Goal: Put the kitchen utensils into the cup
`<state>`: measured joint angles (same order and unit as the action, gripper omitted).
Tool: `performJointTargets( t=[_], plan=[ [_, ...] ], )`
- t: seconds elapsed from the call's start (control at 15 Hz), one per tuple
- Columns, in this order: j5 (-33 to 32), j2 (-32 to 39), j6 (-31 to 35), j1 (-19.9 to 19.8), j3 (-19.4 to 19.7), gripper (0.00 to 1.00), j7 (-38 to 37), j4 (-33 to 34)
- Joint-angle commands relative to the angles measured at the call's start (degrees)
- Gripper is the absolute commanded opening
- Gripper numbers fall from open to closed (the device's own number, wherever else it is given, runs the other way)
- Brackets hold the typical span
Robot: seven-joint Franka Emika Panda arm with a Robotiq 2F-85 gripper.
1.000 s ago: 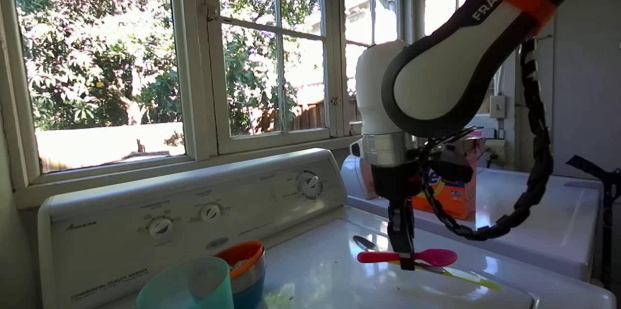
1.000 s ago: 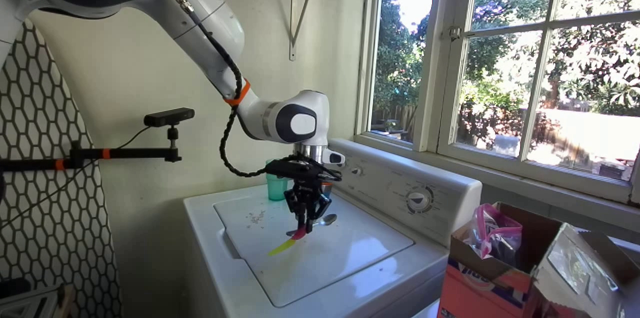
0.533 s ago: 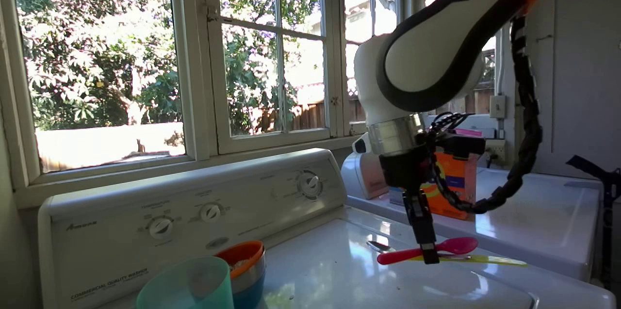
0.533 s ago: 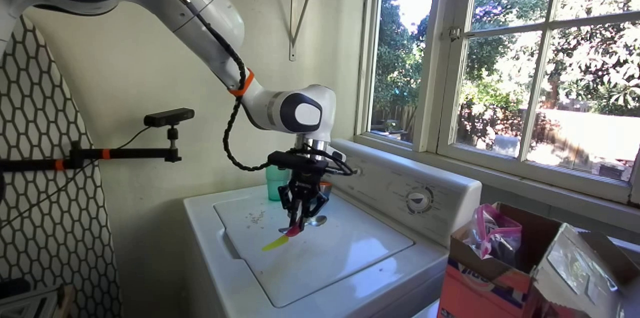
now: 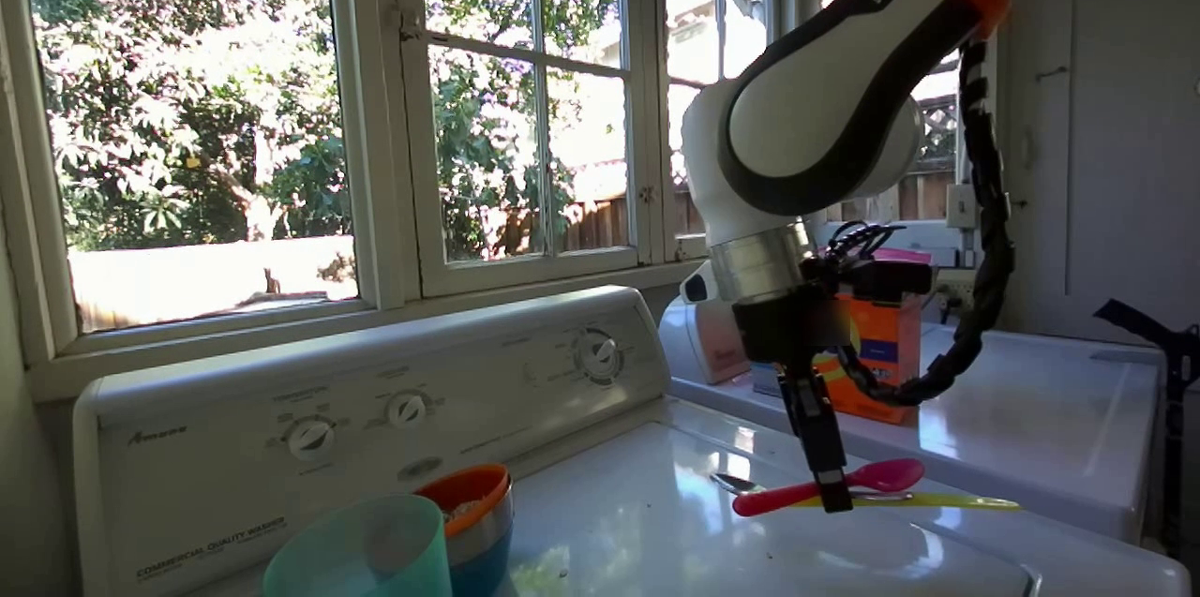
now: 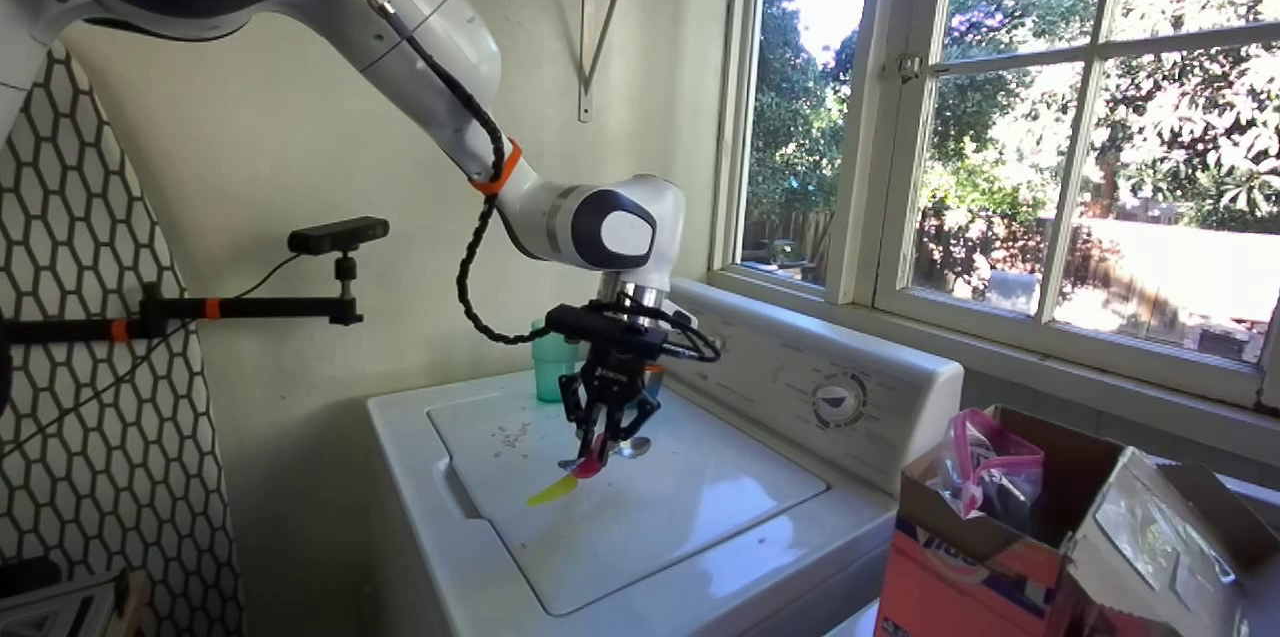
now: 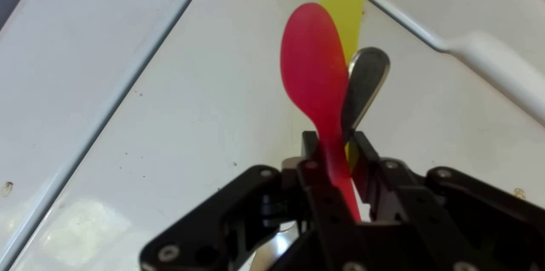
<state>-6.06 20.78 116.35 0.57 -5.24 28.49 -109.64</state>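
Pink-red spoon (image 7: 320, 94) sits gripped in the claw (image 7: 335, 138).

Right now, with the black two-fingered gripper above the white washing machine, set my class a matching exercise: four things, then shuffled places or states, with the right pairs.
1. pink-red plastic spoon
2. translucent green plastic cup
3. opened orange cardboard box
4. white washing machine

A. carries round control knobs
B. held by the black two-fingered gripper
C. holds a pink-edged clear plastic bag
D. stands beside an orange-rimmed cup

Pairs: 1B; 2D; 3C; 4A
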Motion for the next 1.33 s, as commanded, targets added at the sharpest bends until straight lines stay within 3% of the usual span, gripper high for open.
performJointTargets(
  t=[0.0,0.33,0.4,0.93,1.27],
  plan=[
    [-0.1,0.0,-0.1,-0.2,-0.2,0.22,-0.1,0.1],
    [-0.1,0.0,-0.2,-0.2,-0.2,0.22,-0.1,0.2],
    [-0.1,0.0,-0.3,-0.2,-0.2,0.06,-0.1,0.2],
    [-2.0,-0.3,-6.7,3.9,-4.1,0.06,3.0,5.5],
    [-5.6,-1.5,-5.2,5.1,-4.4,0.06,6.2,7.2]
  ],
)
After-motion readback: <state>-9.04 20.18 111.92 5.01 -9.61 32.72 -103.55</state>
